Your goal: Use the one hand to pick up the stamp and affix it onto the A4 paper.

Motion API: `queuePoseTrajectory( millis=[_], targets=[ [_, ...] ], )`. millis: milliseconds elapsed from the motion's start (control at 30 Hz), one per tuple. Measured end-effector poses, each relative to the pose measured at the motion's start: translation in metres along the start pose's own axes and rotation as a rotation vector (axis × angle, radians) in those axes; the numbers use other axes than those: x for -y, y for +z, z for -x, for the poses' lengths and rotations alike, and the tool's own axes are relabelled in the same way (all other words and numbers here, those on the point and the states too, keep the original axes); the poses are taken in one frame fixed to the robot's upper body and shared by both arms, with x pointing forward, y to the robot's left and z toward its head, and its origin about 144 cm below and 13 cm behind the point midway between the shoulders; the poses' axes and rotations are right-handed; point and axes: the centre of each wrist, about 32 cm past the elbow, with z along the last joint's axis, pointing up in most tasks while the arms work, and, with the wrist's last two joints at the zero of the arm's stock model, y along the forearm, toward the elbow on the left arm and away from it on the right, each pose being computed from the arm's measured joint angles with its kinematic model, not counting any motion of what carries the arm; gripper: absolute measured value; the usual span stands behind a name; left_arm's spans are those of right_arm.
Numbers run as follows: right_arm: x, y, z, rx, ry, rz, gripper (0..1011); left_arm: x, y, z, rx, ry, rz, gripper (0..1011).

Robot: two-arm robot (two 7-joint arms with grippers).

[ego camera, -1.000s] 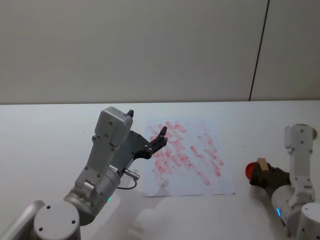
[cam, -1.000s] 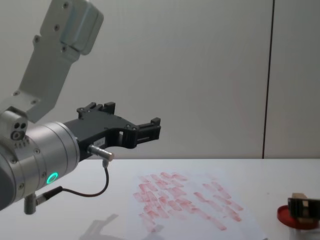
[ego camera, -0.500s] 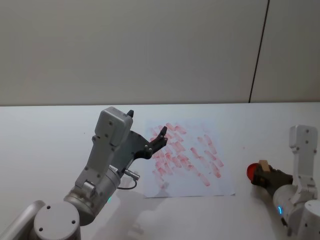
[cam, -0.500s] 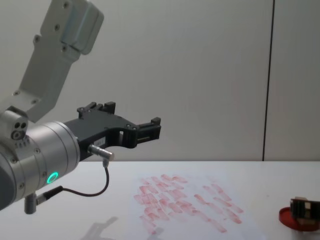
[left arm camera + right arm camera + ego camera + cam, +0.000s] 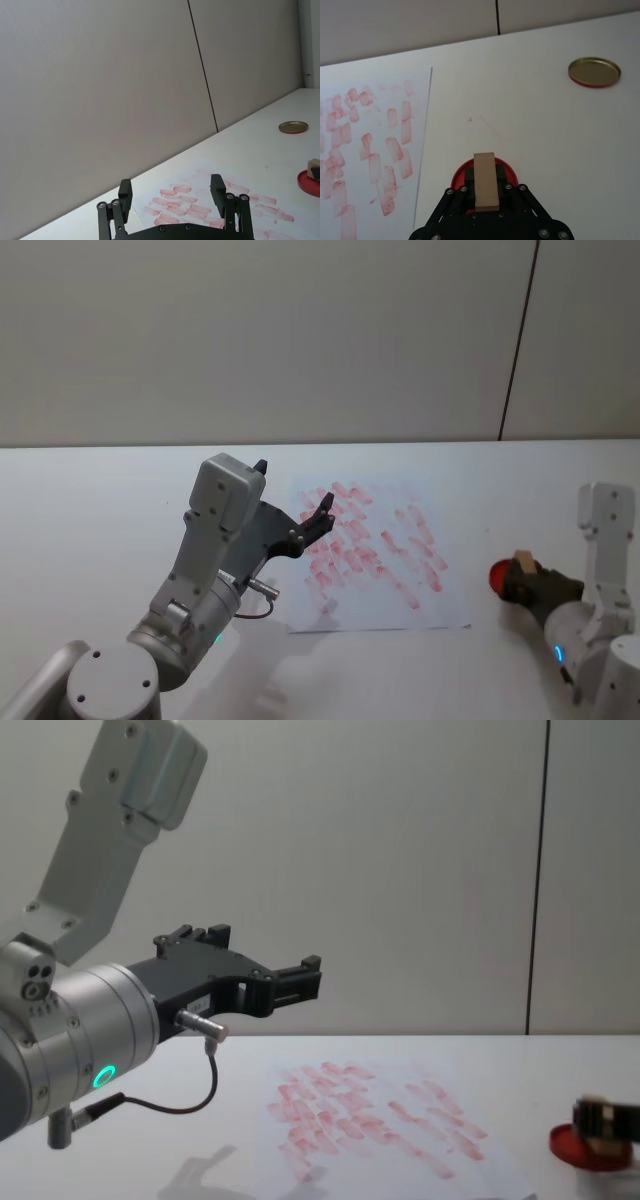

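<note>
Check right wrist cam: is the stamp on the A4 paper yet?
No, the right hand grips the stamp at the red ink dish beside the A4 paper; the left hand hangs open.

Rear wall (image 5: 300, 340): plain light grey-beige panels, matt finish. One dark vertical joint (image 5: 518, 340) between panels, right of centre, running down to the table line. Table (image 5: 100, 500): white, smooth top, far edge straight. Lighting even and diffuse; shadows on the top are faint.
</note>
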Motion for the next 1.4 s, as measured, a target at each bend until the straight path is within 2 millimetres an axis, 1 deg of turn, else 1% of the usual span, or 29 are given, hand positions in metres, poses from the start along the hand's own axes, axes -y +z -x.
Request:
queuePoseTrajectory(
  millis=[167,233,433,667,933,1400],
  targets=[
    [0.004,0.008,0.004,0.018,0.019,-0.045,220,0.0,0.0,0.0,0.0,0.0,0.0,993],
    [0.008,0.015,0.009,0.037,0.041,-0.083,220,0.0,0.0,0.0,0.0,0.0,0.0,993],
    [0.016,0.027,0.02,0.071,0.101,-0.138,220,0.0,0.0,0.0,0.0,0.0,0.0,993],
    [0.019,0.034,0.034,0.1,0.166,-0.135,220,0.0,0.0,0.0,0.0,0.0,0.0,993],
    [0.016,0.033,0.049,0.117,0.223,-0.074,220,0.0,0.0,0.0,0.0,0.0,0.0,993],
    [-0.007,0.016,0.074,0.144,0.267,0.076,220,0.0,0.0,0.0,0.0,0.0,0.0,993]
  ],
)
